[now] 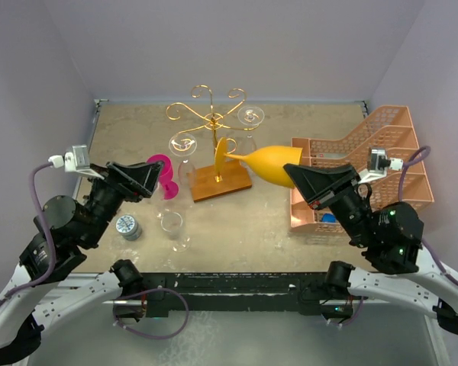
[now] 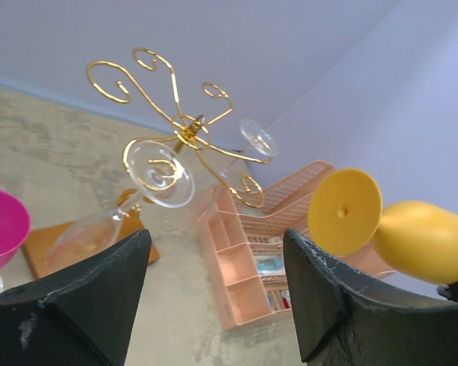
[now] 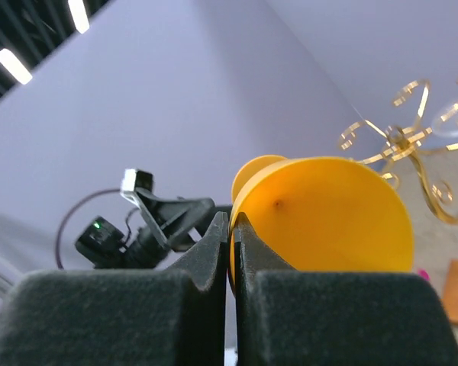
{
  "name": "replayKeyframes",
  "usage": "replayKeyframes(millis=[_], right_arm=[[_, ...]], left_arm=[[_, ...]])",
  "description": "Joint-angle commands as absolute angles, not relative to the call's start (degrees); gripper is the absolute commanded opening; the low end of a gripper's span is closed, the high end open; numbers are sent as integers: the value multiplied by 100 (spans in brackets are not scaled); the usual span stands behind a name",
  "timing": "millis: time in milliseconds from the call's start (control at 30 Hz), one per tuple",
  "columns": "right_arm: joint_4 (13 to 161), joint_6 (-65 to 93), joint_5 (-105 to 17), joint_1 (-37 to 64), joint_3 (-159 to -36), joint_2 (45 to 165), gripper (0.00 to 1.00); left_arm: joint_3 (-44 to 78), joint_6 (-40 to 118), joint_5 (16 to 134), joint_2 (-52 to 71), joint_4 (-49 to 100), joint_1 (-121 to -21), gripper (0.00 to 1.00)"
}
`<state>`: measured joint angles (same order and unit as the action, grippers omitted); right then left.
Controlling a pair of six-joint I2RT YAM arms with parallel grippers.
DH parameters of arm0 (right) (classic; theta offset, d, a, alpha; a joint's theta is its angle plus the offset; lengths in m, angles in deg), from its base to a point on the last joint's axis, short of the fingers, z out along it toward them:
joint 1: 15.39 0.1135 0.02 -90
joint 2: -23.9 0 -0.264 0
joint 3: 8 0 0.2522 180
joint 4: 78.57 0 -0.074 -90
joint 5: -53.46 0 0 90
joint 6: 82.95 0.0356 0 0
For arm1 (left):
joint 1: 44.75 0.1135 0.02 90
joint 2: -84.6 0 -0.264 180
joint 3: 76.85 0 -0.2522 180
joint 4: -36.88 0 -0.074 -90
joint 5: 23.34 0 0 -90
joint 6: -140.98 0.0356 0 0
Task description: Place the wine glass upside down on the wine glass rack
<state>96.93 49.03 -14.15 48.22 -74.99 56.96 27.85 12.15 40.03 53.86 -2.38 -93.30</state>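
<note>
Far left: left gripper [image 1: 147,180] hovering above worktop [image 1: 252,229], fingers [image 2: 84,305] spread wide, nothing between them, aimed toward the rack. Just beside its tip, magenta glass [image 1: 162,168]. Nearer the front edge, on the worktop, small round tin [image 1: 127,226] and loose clear glass [image 1: 172,226] close together. Centre: wine glass rack [image 1: 212,114], gold wire scrolls atop a central post, flat brown wooden base resting on the worktop. Front-left hung glass [image 1: 182,145] and back-right hung glass [image 1: 250,117], both clear, hooked on scroll arms foot-up, bowls below. Right of the post: yellow wine glass [image 1: 271,164] held in the air on its side, not on the rack, stem running left, foot turned toward the post and just beside it in the top view, contact impossible to tell. From the left wrist view, foot clear of the scroll arms, off to their right. Bowl end pinched by right gripper [image 1: 294,178], fingers [image 3: 198,305] clamped tight on the thin rim of the bowl. Far right: salmon-pink tiered organizer [image 1: 382,141] on the worktop behind the right arm, something blue [image 1: 328,218] in a lower front compartment.
</note>
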Motion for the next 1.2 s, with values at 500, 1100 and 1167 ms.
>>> replayKeyframes(millis=[500,1100,1167], right_arm=[[15841,4766,-1218,4807,-6954,7528,0],[16598,5416,-2058,4802,-7312,8656,0],[16619,5451,-2201,4807,-7310,8734,0]], left_arm=[[2592,411,5131,4393,2952,-9348,67],[3078,-275,4777,3882,5098,-9352,54],[3039,-288,4779,3812,5146,-9352,53]])
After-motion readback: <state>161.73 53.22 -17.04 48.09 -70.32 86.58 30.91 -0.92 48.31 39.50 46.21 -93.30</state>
